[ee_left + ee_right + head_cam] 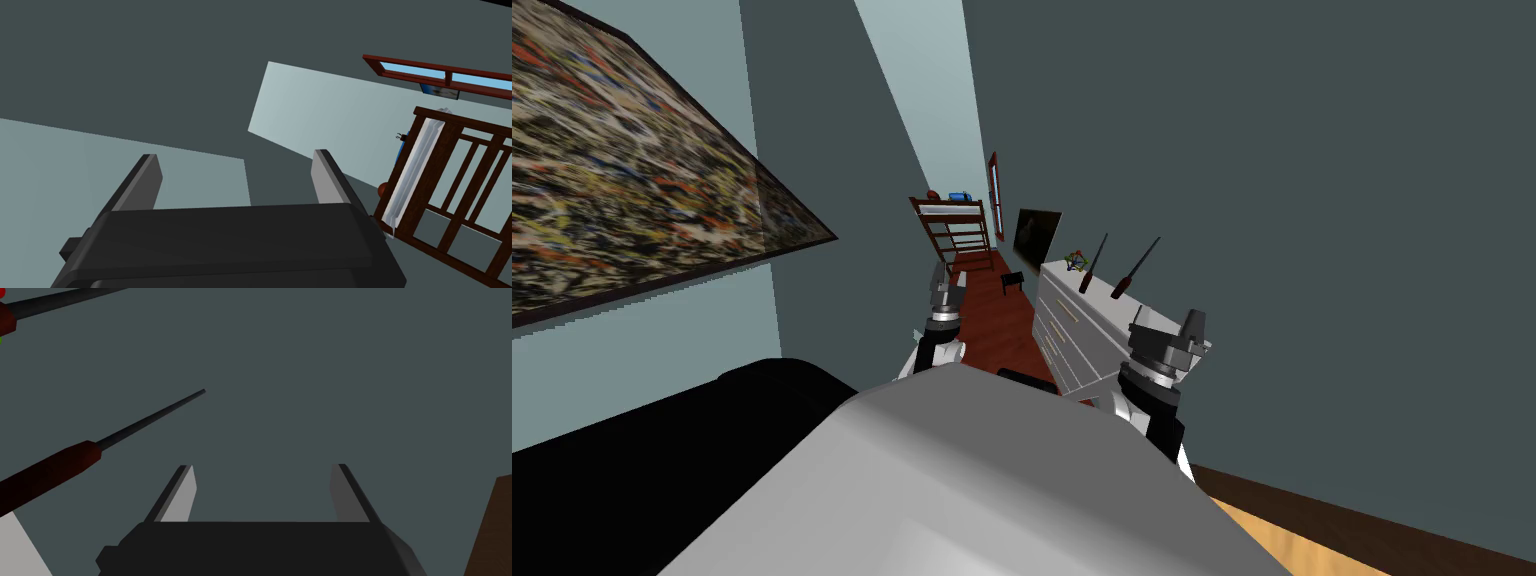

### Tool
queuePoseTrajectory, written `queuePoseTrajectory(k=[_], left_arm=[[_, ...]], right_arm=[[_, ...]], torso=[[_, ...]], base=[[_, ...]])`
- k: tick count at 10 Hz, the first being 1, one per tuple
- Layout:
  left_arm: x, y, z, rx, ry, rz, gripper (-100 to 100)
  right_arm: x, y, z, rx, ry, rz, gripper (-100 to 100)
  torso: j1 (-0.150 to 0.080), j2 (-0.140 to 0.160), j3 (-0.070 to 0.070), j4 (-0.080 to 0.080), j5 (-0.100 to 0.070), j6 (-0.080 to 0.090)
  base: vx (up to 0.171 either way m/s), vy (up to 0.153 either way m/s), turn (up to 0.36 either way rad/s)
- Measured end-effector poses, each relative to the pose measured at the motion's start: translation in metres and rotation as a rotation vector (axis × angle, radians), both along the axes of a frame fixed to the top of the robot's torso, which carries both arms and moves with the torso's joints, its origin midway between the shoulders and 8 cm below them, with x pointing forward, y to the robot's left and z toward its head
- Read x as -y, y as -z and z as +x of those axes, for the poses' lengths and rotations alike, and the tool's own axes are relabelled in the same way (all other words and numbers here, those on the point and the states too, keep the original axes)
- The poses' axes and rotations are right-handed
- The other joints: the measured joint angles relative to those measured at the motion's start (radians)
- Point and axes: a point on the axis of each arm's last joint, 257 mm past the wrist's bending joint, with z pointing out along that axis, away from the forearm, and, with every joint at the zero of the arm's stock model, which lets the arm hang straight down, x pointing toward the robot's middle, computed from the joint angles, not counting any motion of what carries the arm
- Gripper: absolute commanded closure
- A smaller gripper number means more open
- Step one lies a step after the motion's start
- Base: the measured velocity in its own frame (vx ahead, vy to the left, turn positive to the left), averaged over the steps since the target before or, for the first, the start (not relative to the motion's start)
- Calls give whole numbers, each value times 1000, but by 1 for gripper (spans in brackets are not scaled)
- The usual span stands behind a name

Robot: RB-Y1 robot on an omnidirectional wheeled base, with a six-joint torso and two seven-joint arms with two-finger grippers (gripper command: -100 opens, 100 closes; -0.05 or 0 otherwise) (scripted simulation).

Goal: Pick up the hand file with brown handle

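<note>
Grey walls are backing a white counter (1087,335) where the hand file with brown handle (1137,266) is leaning upright, near and just ahead of the right claw (1194,328), which is gaping open and empty, like the left claw (942,272).

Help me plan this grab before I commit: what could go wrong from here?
Two similar files stand tilted on the dresser, the near file and the far file, both with red-brown handles, so I might take the wrong one. The near file is off to one side of the open right end effector, not between its fingers; closing now would likely catch nothing. Swinging across could knock either file over.
</note>
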Motion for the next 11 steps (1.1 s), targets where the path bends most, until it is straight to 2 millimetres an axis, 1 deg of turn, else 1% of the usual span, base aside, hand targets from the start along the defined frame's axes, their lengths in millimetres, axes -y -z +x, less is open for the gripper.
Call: queuePoseTrajectory(k=[3, 5, 8, 10, 11], left_arm=[[0, 0, 0, 0, 0, 0, 0], [0, 0, 0, 0, 0, 0, 0], [0, 0, 0, 0, 0, 0, 0], [0, 0, 0, 0, 0, 0, 0], [0, 0, 0, 0, 0, 0, 0]], right_arm=[[5, 4, 2, -56, 25, -94, -100], [12, 8, 4, -101, 62, -156, -100], [31, 18, 7, -187, 147, -256, -100], [47, 23, 8, -252, 219, -328, -100], [56, 28, 5, -290, 259, -367, -100]], torso=[[6, -5, -3, -1, 1, 0], [7, -6, -4, -1, 2, 0], [8, -9, -5, -2, 2, 0], [10, -11, -7, -3, 2, 0], [10, -10, -6, -2, 2, 0]], base=[[85, 92, -41], [91, 100, -51], [133, 131, -55], [155, 148, -71], [111, 152, -64]])
